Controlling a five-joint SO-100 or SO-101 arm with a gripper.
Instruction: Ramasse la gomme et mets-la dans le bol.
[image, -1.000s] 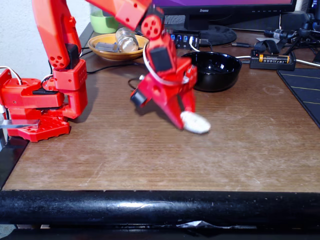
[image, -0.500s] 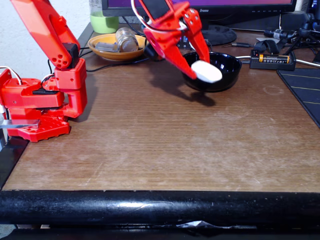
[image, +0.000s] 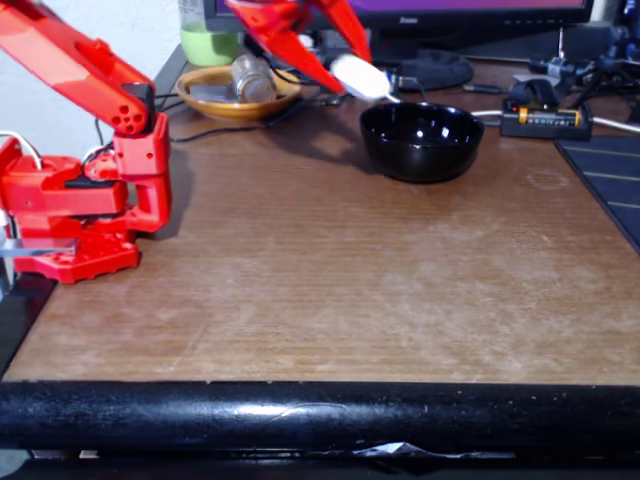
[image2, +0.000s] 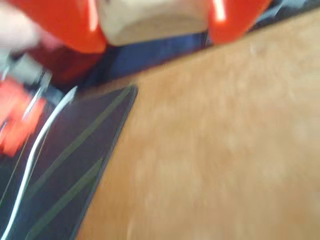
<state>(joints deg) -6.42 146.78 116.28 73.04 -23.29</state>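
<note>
Wooden tabletop (image: 330, 270): brown and scuffed; we see it carry everything.
Arm: red, its base at the tabletop's left edge, reaching toward the far edge.
Bowl (image: 421, 141): glossy black, near the far edge, right of centre.
Gripper (image: 345, 78): clamped on the eraser (image: 359, 77), which we see held in the air just left of the bowl and above its rim. In the wrist view the red jaws pinch the pale eraser (image2: 152, 20) from both sides.
Step in hand: we judge it a carry; we should bring the eraser over the bowl's middle, lower it, then part the jaws.
Hard to read: the wrist view is blurred, and the upper gripper is cut off by the fixed view's top edge.
</note>
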